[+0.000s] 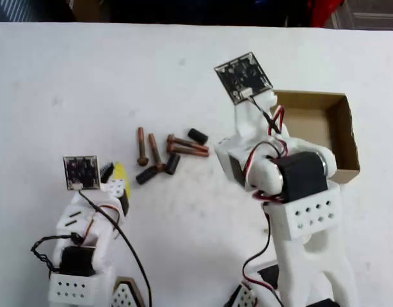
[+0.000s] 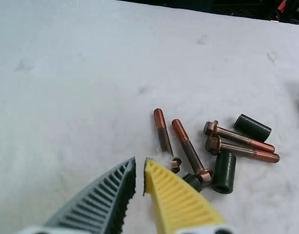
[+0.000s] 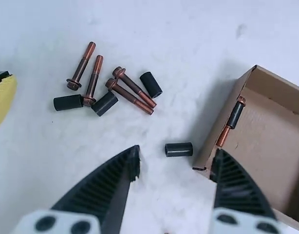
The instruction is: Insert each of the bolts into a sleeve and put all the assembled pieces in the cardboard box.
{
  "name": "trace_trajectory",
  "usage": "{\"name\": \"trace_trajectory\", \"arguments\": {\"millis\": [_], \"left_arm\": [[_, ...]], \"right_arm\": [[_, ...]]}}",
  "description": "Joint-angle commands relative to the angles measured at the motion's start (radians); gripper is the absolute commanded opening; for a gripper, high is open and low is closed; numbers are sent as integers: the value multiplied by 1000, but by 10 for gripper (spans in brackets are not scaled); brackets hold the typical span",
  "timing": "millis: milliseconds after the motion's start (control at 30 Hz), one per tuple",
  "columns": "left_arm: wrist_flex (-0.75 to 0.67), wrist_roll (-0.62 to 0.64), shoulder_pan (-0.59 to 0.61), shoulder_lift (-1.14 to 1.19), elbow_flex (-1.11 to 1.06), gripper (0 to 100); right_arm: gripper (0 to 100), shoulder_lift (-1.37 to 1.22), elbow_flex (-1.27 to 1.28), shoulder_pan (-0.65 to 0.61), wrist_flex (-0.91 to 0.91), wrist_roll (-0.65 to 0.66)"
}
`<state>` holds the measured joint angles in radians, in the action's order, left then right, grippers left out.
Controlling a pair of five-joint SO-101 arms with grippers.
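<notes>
Several copper bolts [image 1: 155,151] [image 2: 187,148] [image 3: 93,79] and three black sleeves lie in a loose cluster on the white table. My left gripper [image 2: 140,168] [image 1: 116,174], with one grey and one yellow finger, is shut on nothing just short of the nearest bolt head. A separate sleeve [image 3: 178,149] lies by the cardboard box [image 3: 266,146] [image 1: 345,131]; my right gripper [image 3: 176,163] hovers above it, open, its black fingers on either side of it. Inside the box rests one bolt pushed through a sleeve [image 3: 232,118].
The right arm's body [image 1: 299,185] stands in front of the box and covers the box's near left corner. Bare white table [image 1: 68,83] stretches to the far left. The left gripper's yellow finger [image 3: 1,95] also appears in the right wrist view.
</notes>
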<state>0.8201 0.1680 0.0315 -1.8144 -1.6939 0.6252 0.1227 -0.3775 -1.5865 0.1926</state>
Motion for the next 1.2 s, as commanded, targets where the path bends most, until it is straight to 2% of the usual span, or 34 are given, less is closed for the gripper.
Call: {"name": "trace_trajectory", "arguments": {"millis": [0, 167, 433, 533, 633, 800, 1000, 1167], "left_arm": [[-8, -6, 8, -10, 0, 72], [-8, -6, 8, -10, 0, 72], [-8, -6, 10, -10, 0, 72], [-6, -6, 10, -10, 0, 72], [-6, -6, 10, -10, 0, 72], [-6, -6, 10, -10, 0, 72], [-5, -6, 10, -10, 0, 72], [17, -6, 10, -10, 0, 72]], "right_arm": [[219, 45, 44, -7, 25, 3], [219, 85, 212, -7, 136, 3], [219, 90, 497, 1, 521, 14], [219, 90, 542, 1, 611, 14], [219, 90, 537, -5, 628, 20], [219, 88, 517, -5, 625, 120], [219, 84, 512, -7, 627, 120], [219, -33, 390, -7, 584, 120]]}}
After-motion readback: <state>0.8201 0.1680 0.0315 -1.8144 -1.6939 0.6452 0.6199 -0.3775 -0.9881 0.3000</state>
